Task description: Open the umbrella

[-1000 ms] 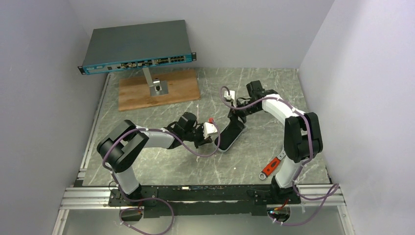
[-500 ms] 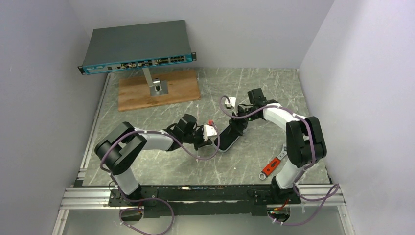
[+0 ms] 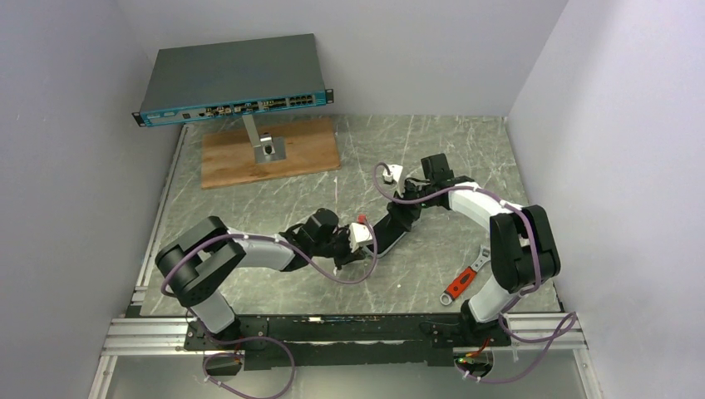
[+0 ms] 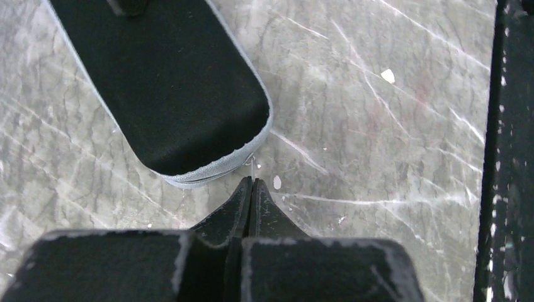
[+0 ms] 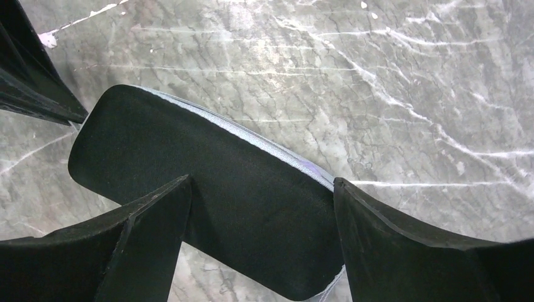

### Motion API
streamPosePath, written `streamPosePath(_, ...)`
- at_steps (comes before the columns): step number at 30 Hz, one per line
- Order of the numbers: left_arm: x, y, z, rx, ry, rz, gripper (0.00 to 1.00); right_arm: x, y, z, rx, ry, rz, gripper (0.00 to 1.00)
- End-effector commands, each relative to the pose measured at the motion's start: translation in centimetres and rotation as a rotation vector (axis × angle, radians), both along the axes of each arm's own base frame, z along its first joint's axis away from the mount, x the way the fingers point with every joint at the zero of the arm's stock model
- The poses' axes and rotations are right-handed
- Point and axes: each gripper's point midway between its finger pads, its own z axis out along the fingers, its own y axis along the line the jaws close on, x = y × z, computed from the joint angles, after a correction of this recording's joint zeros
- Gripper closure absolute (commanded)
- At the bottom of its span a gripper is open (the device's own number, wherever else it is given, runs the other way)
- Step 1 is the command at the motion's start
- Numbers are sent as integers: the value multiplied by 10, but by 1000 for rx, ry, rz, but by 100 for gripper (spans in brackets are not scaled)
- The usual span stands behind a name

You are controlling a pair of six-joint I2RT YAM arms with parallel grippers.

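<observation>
Umbrella not made out in any view. What shows is a flat black oval pouch [image 4: 170, 88] with a pale zip edge, lying on the table [image 3: 274, 199]. Left arm [image 3: 258, 245] stretches low toward the pouch's near end. Left gripper [image 4: 250, 182] is pressed closed, tips at the zip edge; can't tell if it pinches anything. Right arm [image 3: 478, 195] arches over the pouch's far end. Right gripper [image 5: 262, 185] is spread wide, straddling the pouch.
</observation>
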Motion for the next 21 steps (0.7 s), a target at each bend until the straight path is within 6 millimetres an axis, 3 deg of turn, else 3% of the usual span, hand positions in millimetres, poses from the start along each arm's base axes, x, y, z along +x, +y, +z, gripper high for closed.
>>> streamPosePath(1,17,-5,6,-61,76,117,100,-12,-41,-42,-212,149,-161,20)
streamPosePath(7,63,13,9,-58,61,186,100,-35,-57,-29,-115,346,-205,23)
streamPosePath(11,90,21,12,-56,33,203,100,-63,-61,-14,-59,424,-74,21)
streamPosePath(13,97,20,13,-55,19,184,100,-68,-59,-2,-31,424,-34,18)
streamPosePath(21,99,8,16,-74,-6,106,100,-1,-48,20,24,278,-121,16)
